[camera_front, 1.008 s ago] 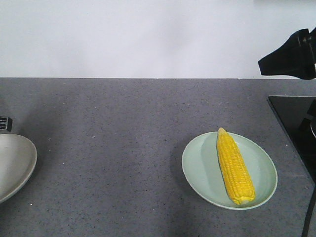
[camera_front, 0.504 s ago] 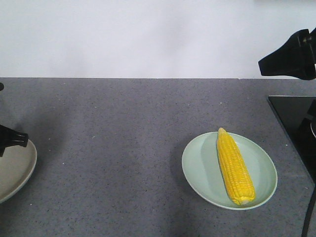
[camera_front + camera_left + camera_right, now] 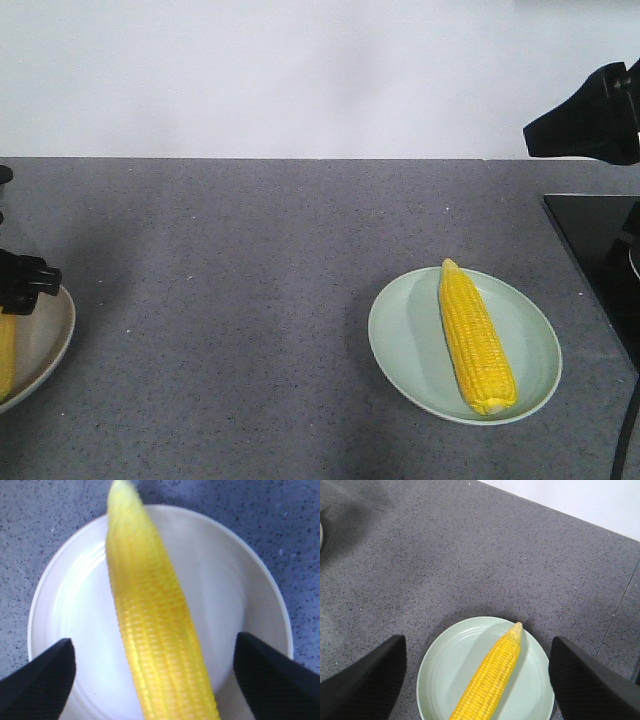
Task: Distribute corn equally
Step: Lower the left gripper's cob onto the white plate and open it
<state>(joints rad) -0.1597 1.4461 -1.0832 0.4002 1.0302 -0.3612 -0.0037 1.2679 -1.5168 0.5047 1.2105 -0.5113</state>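
Fingers [image 3: 40,680] of the left gripper [image 3: 155,680] stand wide apart over a white plate [image 3: 240,580], either side of a corn cob [image 3: 155,635] lying on it; contact cannot be told. The right gripper [image 3: 477,680] hangs equally spread, high above a pale green plate [image 3: 440,665] holding a second cob [image 3: 490,680]. The front view shows both plates on the grey counter [image 3: 250,300], the white one cut by its left edge, and a black cooktop [image 3: 600,240] at the right.
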